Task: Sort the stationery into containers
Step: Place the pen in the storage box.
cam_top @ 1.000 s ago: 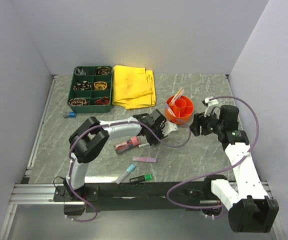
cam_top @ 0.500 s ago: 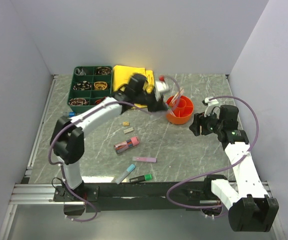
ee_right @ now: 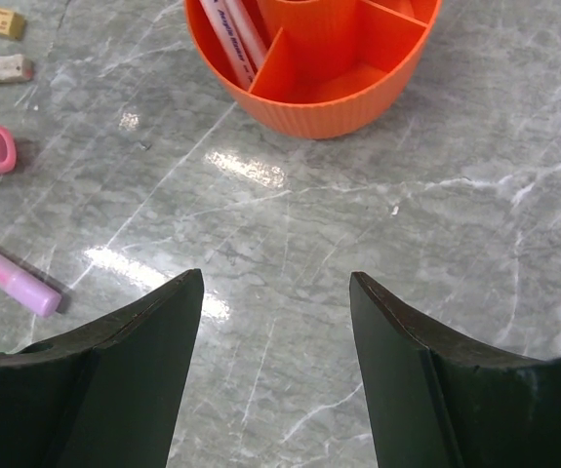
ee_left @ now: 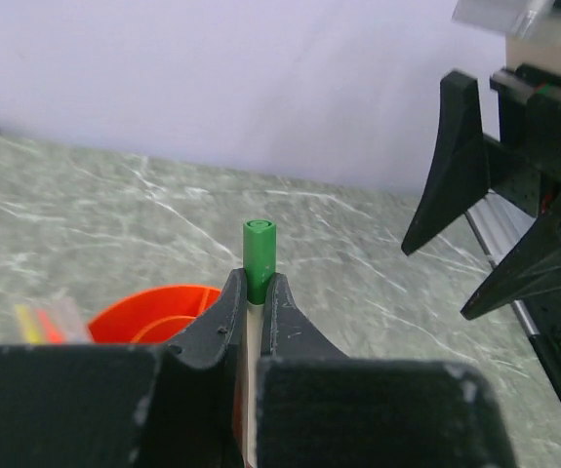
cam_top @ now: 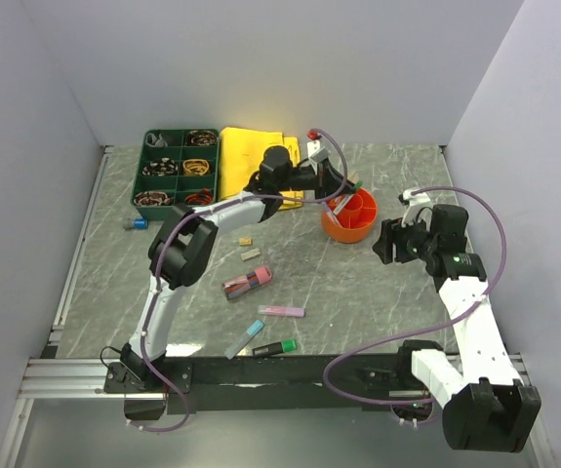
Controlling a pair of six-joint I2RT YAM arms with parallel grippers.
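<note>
The left gripper [ee_left: 253, 297] has its jaws clamped just below the cap of a slim green-capped pen [ee_left: 259, 252], held aloft close to the orange divided pot [ee_left: 148, 310] at the worktop's far right. The pen is probably light, stiff, slick plastic, so a barrel pinch suits it. The right gripper [ee_right: 275, 288] has its jaws apart.

Pen [ee_left: 259, 258] body hidden between fingers [ee_left: 216, 328]; pot [ee_right: 319, 107] cropped by top edge.

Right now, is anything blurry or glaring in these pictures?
Right wrist view: glare makes white patches on the marble table. Left wrist view: the green-capped pen is sharp, the orange pot beyond it slightly soft. Top external view: crisp, but with bright glare at the table's front left edge.
</note>
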